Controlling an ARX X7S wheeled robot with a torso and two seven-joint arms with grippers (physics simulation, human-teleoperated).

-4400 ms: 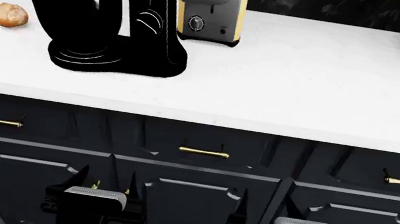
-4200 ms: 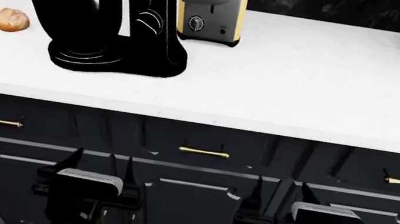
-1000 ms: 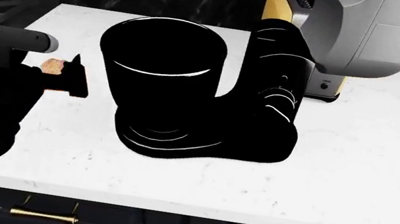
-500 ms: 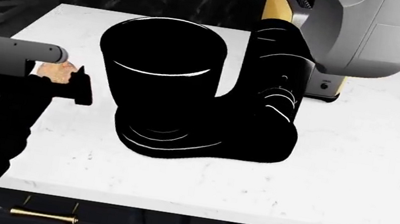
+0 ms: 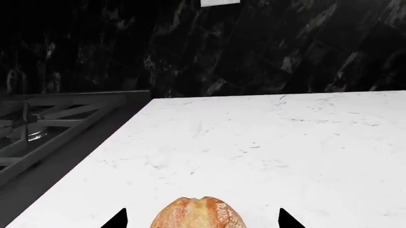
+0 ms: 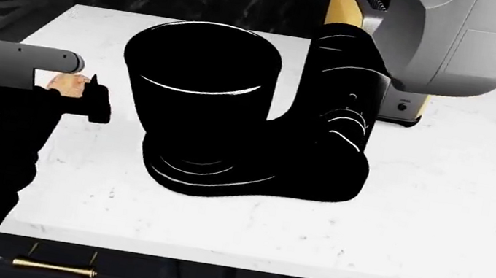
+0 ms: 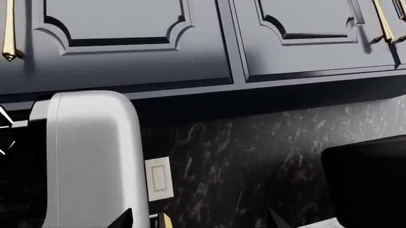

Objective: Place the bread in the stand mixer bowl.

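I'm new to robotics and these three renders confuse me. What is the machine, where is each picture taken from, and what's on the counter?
It is a simulated two-armed robot steered by a person. The head view looks down over a white countertop. On it stands a black stand mixer with its bowl, and behind that a silver-and-gold toaster. The left gripper reaches to the bread, beside the bowl. The left wrist view looks out from that gripper: the bread sits between its two dark fingertips, which look open, not yet clamped. The right wrist view points up at the wall cabinets; whether that gripper is open is unclear.
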